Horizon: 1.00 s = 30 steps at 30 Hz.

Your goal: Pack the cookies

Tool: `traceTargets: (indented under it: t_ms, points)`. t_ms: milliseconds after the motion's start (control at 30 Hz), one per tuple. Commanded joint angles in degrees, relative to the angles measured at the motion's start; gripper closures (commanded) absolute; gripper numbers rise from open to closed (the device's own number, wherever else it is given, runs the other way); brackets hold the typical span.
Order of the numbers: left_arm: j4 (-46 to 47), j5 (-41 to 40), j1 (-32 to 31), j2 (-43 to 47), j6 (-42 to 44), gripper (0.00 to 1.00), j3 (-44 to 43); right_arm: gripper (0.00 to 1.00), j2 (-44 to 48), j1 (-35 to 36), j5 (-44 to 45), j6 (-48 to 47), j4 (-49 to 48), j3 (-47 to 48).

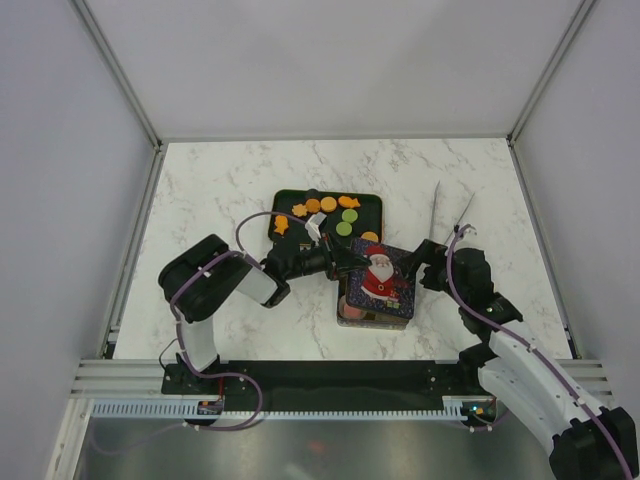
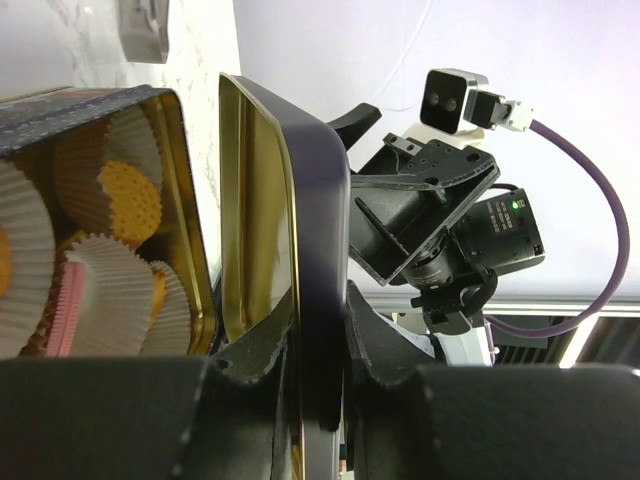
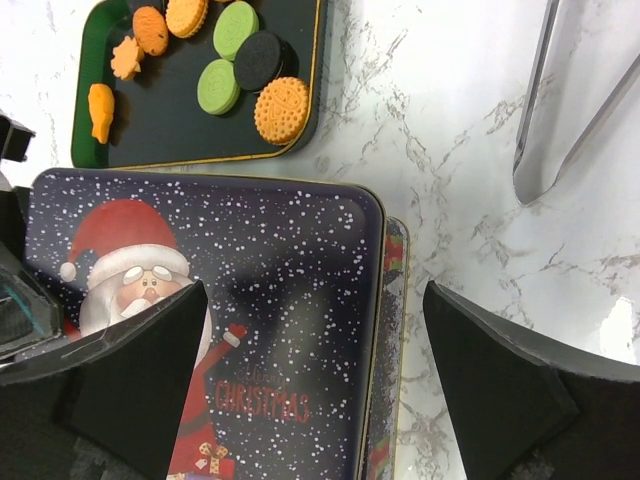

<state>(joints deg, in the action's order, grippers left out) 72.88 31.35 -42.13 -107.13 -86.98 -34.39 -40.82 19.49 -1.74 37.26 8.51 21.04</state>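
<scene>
The cookies [image 1: 328, 204] lie on a dark green tray [image 1: 372, 205] behind the tin; orange, green and black ones [image 3: 281, 110] show in the right wrist view. More cookies [image 2: 130, 205] sit in white paper cups inside the open tin [image 2: 185, 200]. The Santa lid [image 1: 380, 278] hangs tilted over the tin [image 1: 350, 312], and my left gripper [image 1: 345, 262] is shut on its left edge [image 2: 310, 200]. The fingers [image 2: 250, 350] press both faces of the rim. My right gripper [image 3: 315, 385] stands open above the lid's right edge [image 3: 230, 320], touching nothing.
Metal tongs [image 1: 436, 212] lie on the marble table [image 1: 220, 200] to the right of the tray, also seen as tongs [image 3: 560, 110] from the right wrist. White walls close the table in on three sides.
</scene>
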Motion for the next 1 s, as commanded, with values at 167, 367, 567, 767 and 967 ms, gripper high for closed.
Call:
traceTargets:
  t_ms: [167, 367, 567, 767, 967]
  points:
    - [8.68, -1.38, -0.15, -1.76, -2.49, 0.75, 1.08, 0.02, 3.2, -0.15, -2.22, 3.96, -7.99, -4.77]
    - [9.64, -1.38, -0.15, -2.64, -2.67, 0.73, 1.52, 0.02, 4.26, -0.15, -3.01, 5.46, -10.8, -6.8]
    - [11.49, -1.56, -0.06, -4.14, -3.28, 0.71, 2.05, 0.02, 4.25, -0.15, -4.5, 5.9, -11.15, -7.5]
    - [12.9, -1.38, 0.03, -5.63, -3.99, 0.7, 2.75, 0.02, 3.64, -0.15, -4.86, 5.11, -10.19, -8.29]
    - [13.51, -0.68, 0.38, -6.33, -4.08, 0.69, 3.01, 0.02, 1.88, -0.15, -5.46, 3.44, -9.21, -7.77]
